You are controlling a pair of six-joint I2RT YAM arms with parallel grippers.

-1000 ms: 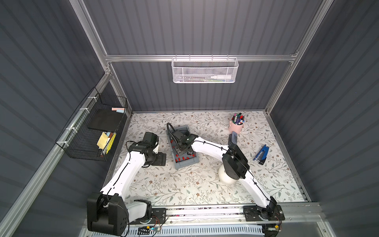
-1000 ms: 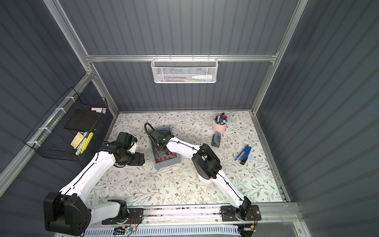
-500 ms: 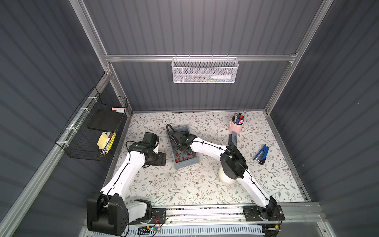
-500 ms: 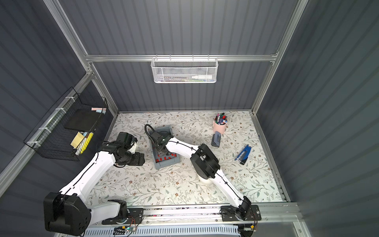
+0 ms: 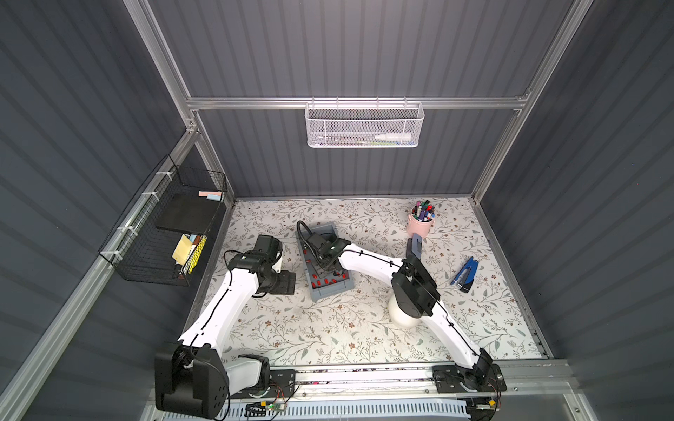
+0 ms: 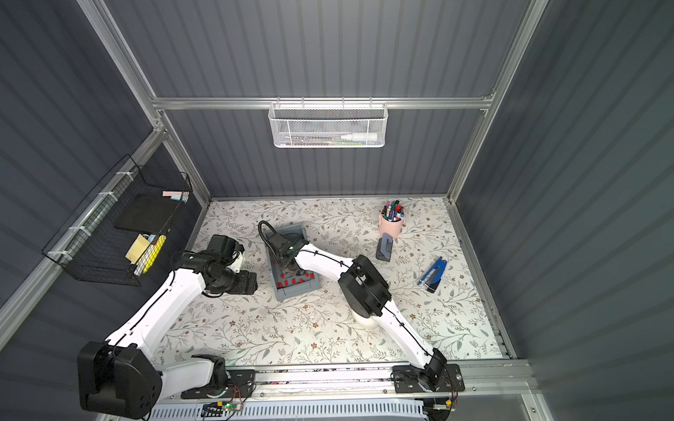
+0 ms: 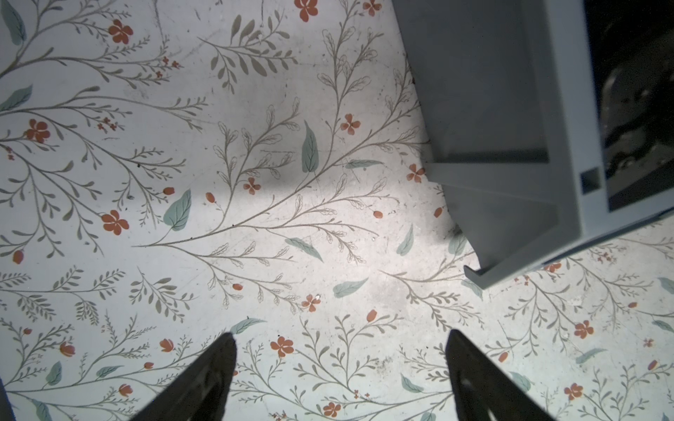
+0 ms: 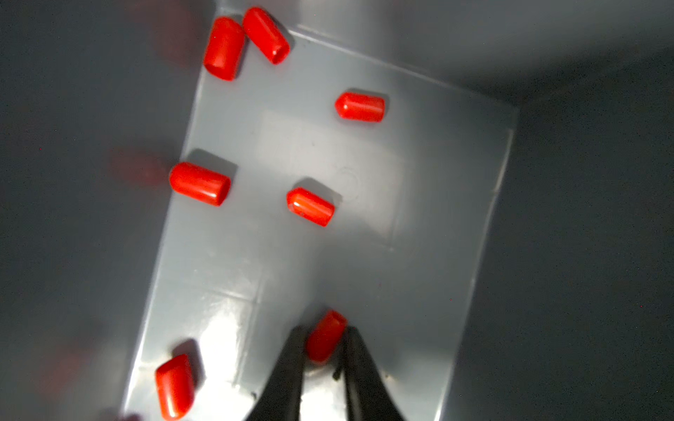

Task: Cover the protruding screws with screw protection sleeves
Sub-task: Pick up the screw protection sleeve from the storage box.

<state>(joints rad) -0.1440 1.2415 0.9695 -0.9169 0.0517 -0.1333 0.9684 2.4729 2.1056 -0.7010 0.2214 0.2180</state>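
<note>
The screw protection sleeves are small red caps (image 8: 200, 184) lying loose on the floor of a grey bin (image 5: 333, 291), which shows in both top views (image 6: 297, 291). My right gripper (image 8: 324, 333) reaches down into the bin and is closing on one red sleeve (image 8: 330, 322), which sits between its fingertips at the bin floor. The white dome (image 5: 401, 317) stands near the front right, half hidden under the right arm's elbow; the protruding screws are hidden. My left gripper (image 7: 341, 333) hangs open over bare table beside the bin's corner (image 7: 510, 204), holding nothing.
A pink cup of marker pens (image 5: 420, 222) stands at the back right, with a dark grey block (image 5: 414, 248) in front of it and a blue stapler (image 5: 465, 275) to the right. A black wire basket (image 5: 171, 233) hangs on the left wall, a white mesh basket (image 5: 363, 125) on the back wall.
The right arm's elbow has shifted slightly toward the bin while its gripper stays down inside. The left arm has not moved.
</note>
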